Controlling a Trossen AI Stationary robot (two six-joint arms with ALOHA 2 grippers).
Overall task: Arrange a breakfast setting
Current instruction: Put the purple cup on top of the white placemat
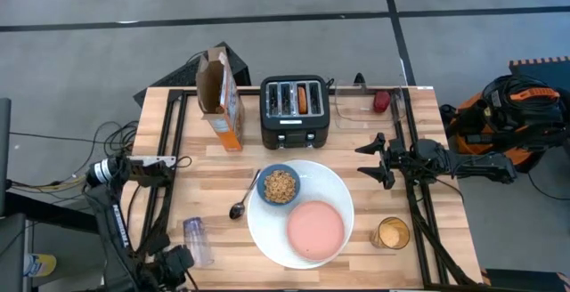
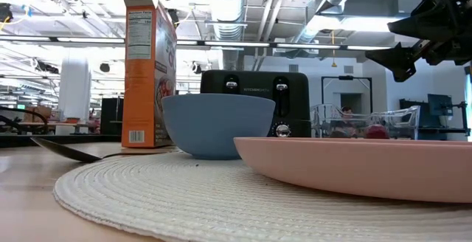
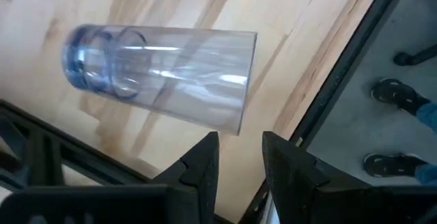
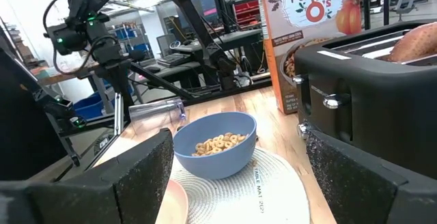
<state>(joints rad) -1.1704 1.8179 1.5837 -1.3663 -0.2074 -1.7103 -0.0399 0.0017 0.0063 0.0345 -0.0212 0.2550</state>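
Observation:
A big white round table mat carries a small blue bowl (image 1: 279, 186) of cereal rings and a pink saucer (image 1: 315, 230). A metal spoon (image 1: 241, 199) lies left of the bowl. The orange cereal box (image 1: 223, 103) stands at the far left, its top open. Round toasted bread (image 1: 303, 99) sticks out of a toaster slot. The clear purplish tumbler (image 3: 157, 74) lies on its side near the table's near left corner, mouth toward the near edge. My left gripper (image 3: 239, 157) is open a little and empty, just short of the tumbler's mouth. My right gripper (image 1: 375, 161) is open and empty, raised right of the mat.
The black four-slot toaster (image 1: 296, 114) stands behind the mat. An amber glass (image 1: 390, 233) stands near the front right. A clear container (image 1: 365, 105) with a red thing in it sits at the far right. Bare wood lies between the tumbler and the spoon.

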